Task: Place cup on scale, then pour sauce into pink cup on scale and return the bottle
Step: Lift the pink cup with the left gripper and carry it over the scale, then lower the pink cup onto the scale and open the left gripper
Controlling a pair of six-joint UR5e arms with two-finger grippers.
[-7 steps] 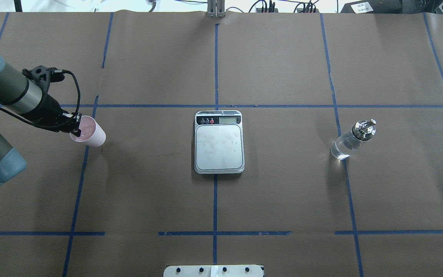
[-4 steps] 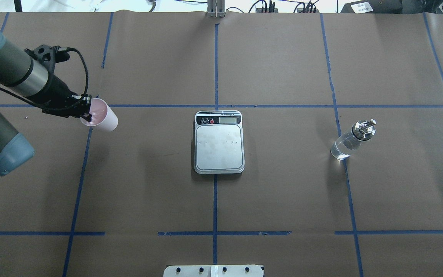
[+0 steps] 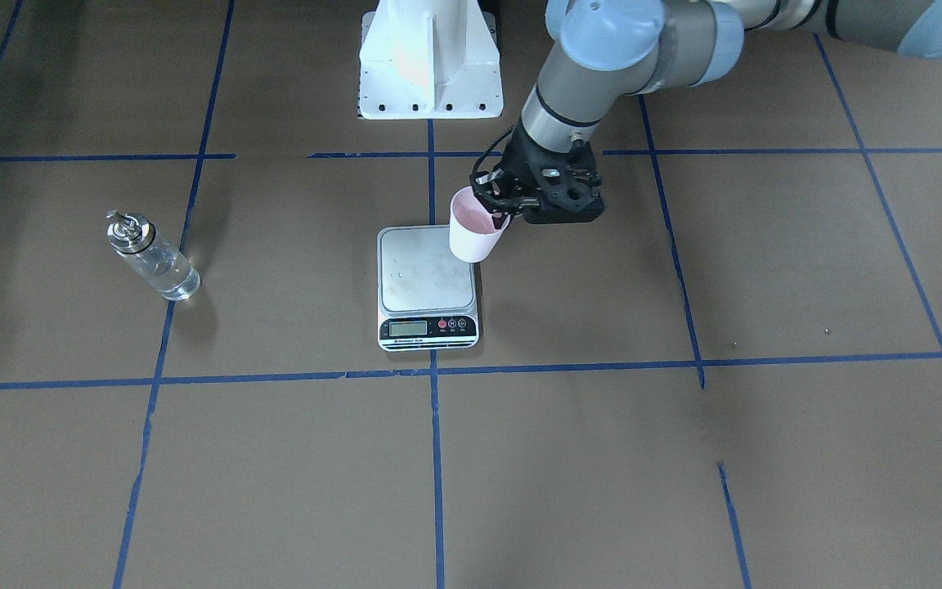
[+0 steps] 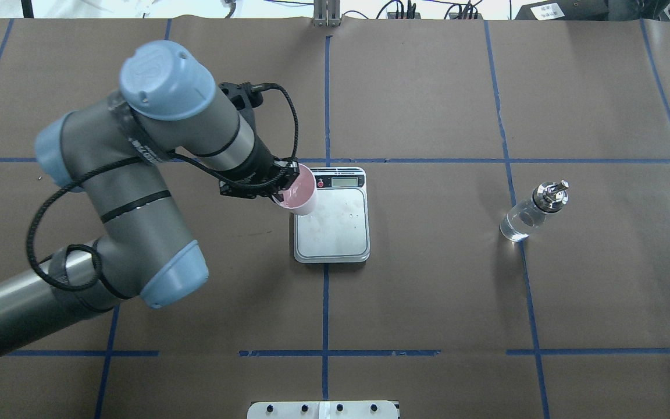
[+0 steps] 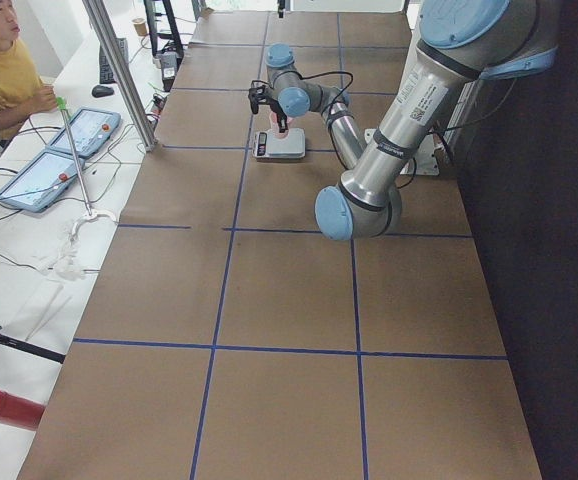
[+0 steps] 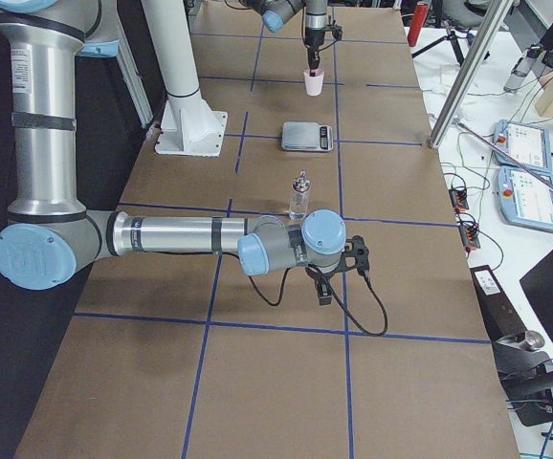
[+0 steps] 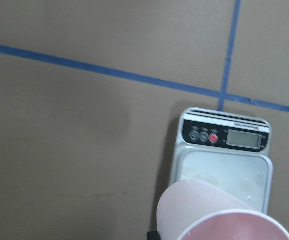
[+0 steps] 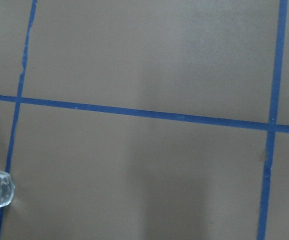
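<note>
- On my feed, the left gripper point(image 4: 286, 187) is clamped on the rim of the pale pink tapered paper cup point(image 4: 300, 196), one finger inside the pink interior and one outside.
- The cup hangs mouth up in the air over the left edge of the flat silver-topped digital kitchen scale point(image 4: 331, 224); its base is off the platform.
- The scale lies at the middle of the brown paper-covered table point(image 4: 428, 302), with its black display strip facing the far edge, away from the robot.
- The small clear glass bottle with a shiny silver pour-spout cap point(image 4: 530, 214) stands upright toward the table's right end, well apart from the scale, on a blue tape line.
- Bare brown paper lies between the scale and the bottle and runs out to the far edge.
- The right gripper point(image 6: 323, 290) hangs high beyond the bottle, near the table's right end. I cannot tell from the side view how far its jaws are apart.
</note>
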